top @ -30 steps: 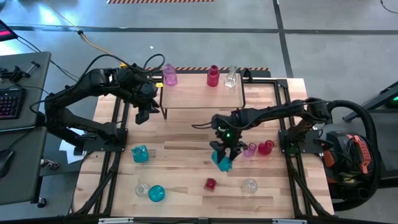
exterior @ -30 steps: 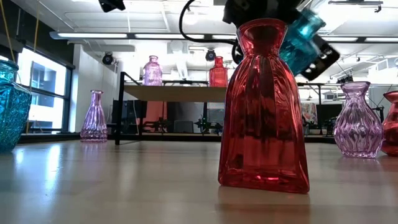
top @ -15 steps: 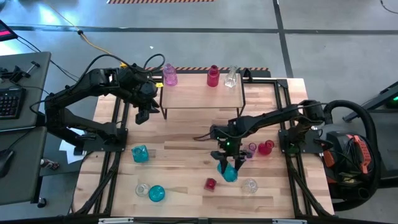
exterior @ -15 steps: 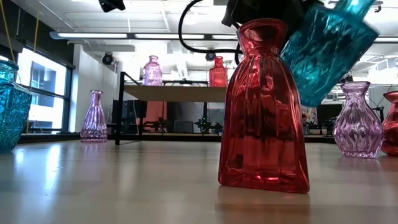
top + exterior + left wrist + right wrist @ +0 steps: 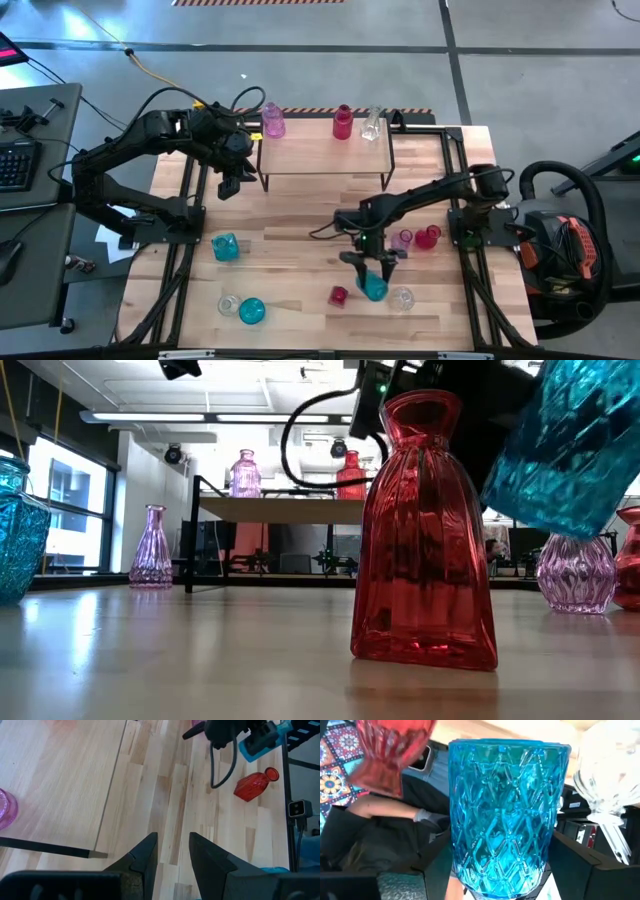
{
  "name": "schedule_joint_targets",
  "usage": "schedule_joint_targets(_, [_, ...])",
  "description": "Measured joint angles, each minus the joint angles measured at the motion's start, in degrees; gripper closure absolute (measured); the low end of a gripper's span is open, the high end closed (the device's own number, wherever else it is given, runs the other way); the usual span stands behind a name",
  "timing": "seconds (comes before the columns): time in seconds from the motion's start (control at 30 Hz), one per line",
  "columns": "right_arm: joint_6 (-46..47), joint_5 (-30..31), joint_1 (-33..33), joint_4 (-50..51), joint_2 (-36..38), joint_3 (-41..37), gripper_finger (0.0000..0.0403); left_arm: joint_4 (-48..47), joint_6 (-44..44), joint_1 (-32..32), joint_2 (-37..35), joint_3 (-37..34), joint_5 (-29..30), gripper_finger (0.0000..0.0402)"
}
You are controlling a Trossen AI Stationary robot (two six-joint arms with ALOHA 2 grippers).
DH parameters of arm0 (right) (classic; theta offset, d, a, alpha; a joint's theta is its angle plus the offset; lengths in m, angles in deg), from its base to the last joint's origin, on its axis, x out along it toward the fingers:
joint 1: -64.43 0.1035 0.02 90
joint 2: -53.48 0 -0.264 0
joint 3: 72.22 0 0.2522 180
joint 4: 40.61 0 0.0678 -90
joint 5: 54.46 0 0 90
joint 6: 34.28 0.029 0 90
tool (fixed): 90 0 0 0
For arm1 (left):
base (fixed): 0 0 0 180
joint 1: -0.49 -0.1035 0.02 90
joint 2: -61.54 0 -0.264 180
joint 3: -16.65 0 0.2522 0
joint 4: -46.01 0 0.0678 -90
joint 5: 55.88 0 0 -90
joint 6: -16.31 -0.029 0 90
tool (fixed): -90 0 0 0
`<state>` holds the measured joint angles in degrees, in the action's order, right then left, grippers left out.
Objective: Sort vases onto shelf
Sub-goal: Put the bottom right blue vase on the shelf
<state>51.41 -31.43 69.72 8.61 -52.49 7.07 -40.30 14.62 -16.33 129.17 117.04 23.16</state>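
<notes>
The worktop (image 5: 300, 215) is seen from above with the shelf (image 5: 325, 152) at twelve o'clock on it, where a pink vase (image 5: 272, 121), a red vase (image 5: 343, 122) and a clear vase (image 5: 372, 124) are stood along its far edge. The left arm is parked at ten o'clock, just beside the shelf's corner, and the left pincer (image 5: 170, 851) is spread with nothing between its fingers. The right arm is stretched in from three o'clock toward the middle, and the right pincer (image 5: 370, 268) is pinched on a teal diamond-cut vase (image 5: 373, 285), which is held tilted and clear of the wood in the low view. A small red vase (image 5: 338, 296) is stood just beside it at nine o'clock, a clear bulbous vase (image 5: 401, 298) near it at three o'clock, and a purple vase (image 5: 402, 240) and a red round vase (image 5: 428, 236) at one o'clock. Two more teal vases (image 5: 226, 247) and another clear one are left at eight o'clock. A knock is judged the main risk: with the held vase tilted low among close neighbours, the small red vase could be toppled by any sideways swing, and smooth glass gripped at an angle could slip if lifted quickly.
</notes>
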Motion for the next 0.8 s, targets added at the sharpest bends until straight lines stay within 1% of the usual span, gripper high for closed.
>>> schedule_joint_targets(0.13, [0.0, 0.9, 0.0, -1.2, -1.7, 0.0, 0.0155, 0.0, 0.0, 0.0, 0.0, 0.0, 0.0, 0.0298])
schedule_joint_targets(0.43, [-1.7, 0.4, 0.0, -4.6, -5.8, 0.0, 0.0155, 0.0, 0.0, 0.0, 0.0, 0.0, 0.0, 0.0298])
schedule_joint_targets(0.7, [-2.1, -0.5, -0.5, -4.9, -6.3, 0.0, 0.0155, 0.0, 0.0, 0.0, 0.0, 0.0, 0.0, 0.0298])
schedule_joint_targets(0.8, [-2.2, -0.5, -0.8, -4.5, -6.3, 0.0, 0.0148, 0.0, 0.0, 0.0, 0.0, 0.0, 0.0, 0.0298])
